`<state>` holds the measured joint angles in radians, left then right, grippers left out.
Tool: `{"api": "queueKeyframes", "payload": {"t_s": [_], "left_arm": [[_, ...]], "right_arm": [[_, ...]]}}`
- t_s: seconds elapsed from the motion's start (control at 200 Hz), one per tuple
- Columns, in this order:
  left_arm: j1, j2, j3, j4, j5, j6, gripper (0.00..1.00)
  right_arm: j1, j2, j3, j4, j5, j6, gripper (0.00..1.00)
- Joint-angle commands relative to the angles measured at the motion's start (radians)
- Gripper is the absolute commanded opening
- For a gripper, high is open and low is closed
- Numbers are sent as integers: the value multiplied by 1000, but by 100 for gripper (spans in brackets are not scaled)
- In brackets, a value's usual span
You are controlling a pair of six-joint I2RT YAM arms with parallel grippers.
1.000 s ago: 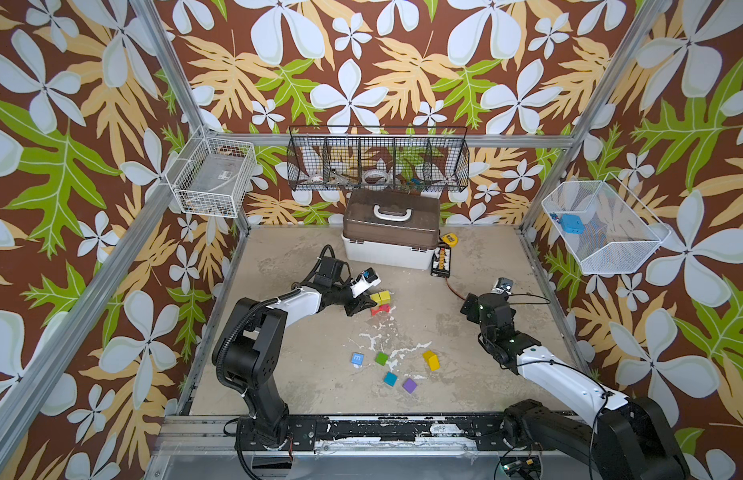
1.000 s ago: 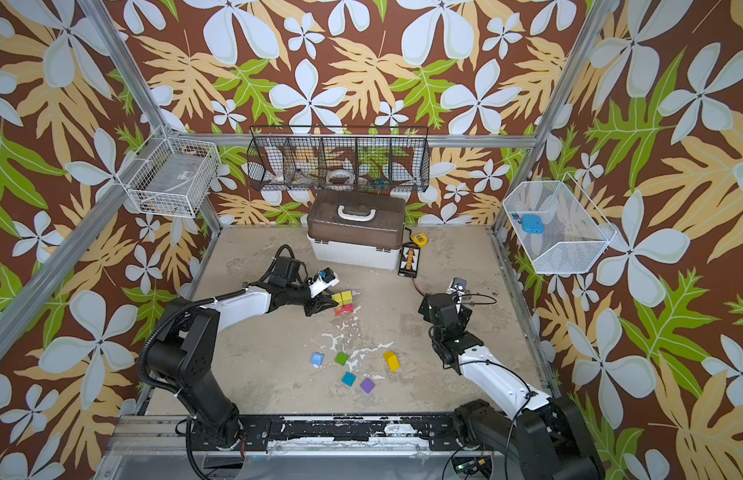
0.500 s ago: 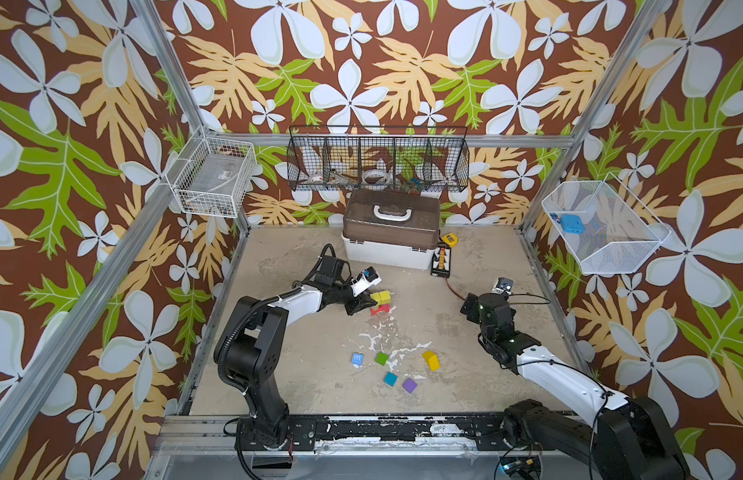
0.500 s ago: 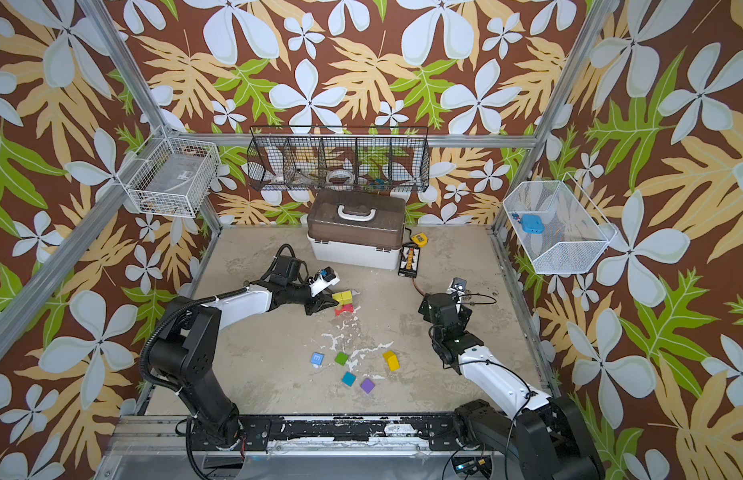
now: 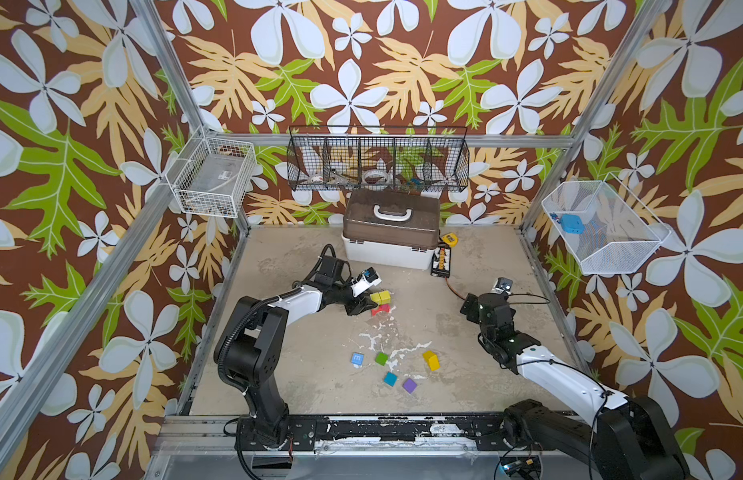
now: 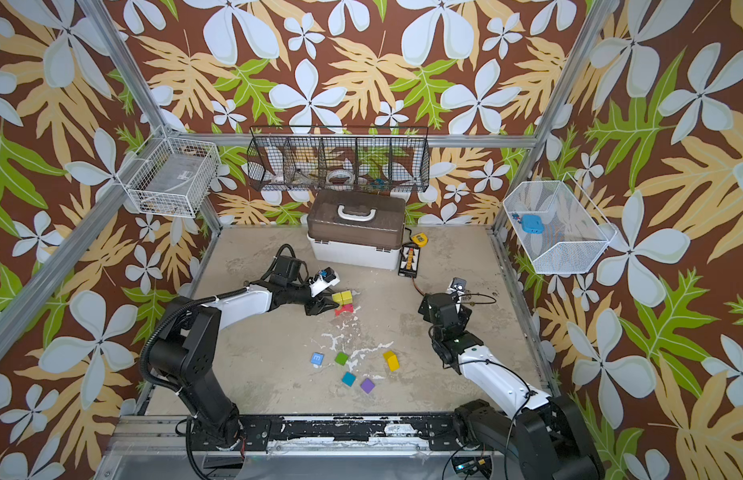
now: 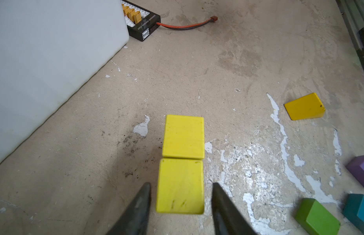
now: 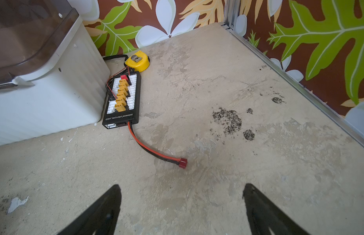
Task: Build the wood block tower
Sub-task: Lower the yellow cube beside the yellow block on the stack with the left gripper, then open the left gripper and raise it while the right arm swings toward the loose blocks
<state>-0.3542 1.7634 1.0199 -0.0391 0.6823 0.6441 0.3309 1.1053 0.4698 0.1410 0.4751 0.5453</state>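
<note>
Both top views: your left tool [image 5: 365, 303] is at the yellow block [image 5: 380, 296], which sits on a red piece [image 5: 381, 310] mid-counter [image 5: 311, 332]. Five loose blocks [image 5: 389, 378] lie nearer the front.
Left wrist: jaws narrowly apart, flanking the yellow block [image 7: 183, 138] without touching it.
Right wrist: your right tool [image 8: 182, 191] is spread wide over bare counter.

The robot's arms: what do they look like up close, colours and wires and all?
The left arm and right arm share chunky black joints and smooth white shells, with black cables looping alongside. The left tool and right tool each end in two dark, tapering fingers.
</note>
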Motion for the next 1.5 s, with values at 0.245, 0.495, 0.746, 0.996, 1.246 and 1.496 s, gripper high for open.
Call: {"api": "queueKeyframes", "payload": {"t_s": [0.245, 0.495, 0.746, 0.996, 1.246, 1.496], "left_arm": [[-1, -42, -7, -15, 36, 7, 100], [0, -244, -102, 139, -29, -188, 100], [-3, -757, -509, 552, -462, -634, 100], [1, -1145, -926, 727, -993, -969, 100], [1, -972, -892, 711, -1049, -946, 100], [1, -979, -1061, 968, -959, -948, 100]], "right_arm": [[0, 5, 9, 5, 7, -3, 93], [0, 7, 10, 6, 8, -2, 93], [1, 7, 11, 5, 7, -1, 93], [4, 26, 24, -7, 15, 3, 91], [6, 21, 23, -21, 45, 18, 90], [5, -14, 3, -20, 60, 28, 91]]}}
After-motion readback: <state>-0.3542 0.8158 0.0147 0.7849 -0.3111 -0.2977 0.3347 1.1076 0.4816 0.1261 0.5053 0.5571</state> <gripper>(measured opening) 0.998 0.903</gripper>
